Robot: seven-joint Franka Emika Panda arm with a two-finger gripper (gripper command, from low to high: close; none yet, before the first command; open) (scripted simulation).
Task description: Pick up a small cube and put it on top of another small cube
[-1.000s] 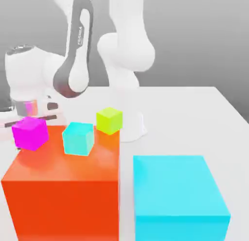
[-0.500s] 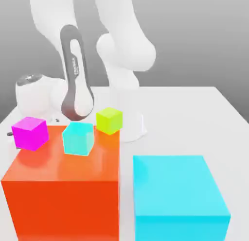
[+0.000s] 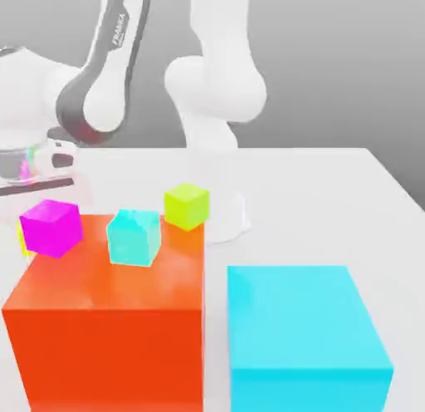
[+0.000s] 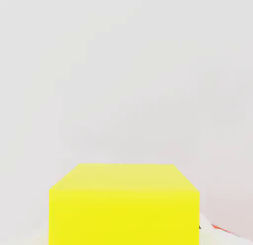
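My gripper [image 3: 25, 215] hangs at the exterior view's left, behind the magenta small cube [image 3: 51, 228], and is shut on a yellow small cube [image 3: 21, 237], of which only a sliver peeks out beside the magenta one. The same yellow cube [image 4: 123, 209] sits very close in the hand view, above the white table. A cyan small cube [image 3: 134, 237] and a lime-green small cube [image 3: 186, 206] rest with the magenta one on top of the large orange block [image 3: 108, 335].
A large cyan block [image 3: 303, 331] stands on the white table [image 3: 332, 194] at the exterior view's right of the orange block. The arm's white base [image 3: 217, 186] rises behind the lime-green cube.
The hand dipped low behind the orange block, closed, and has now risen again. The yellow cube has come into sight beside the magenta cube.
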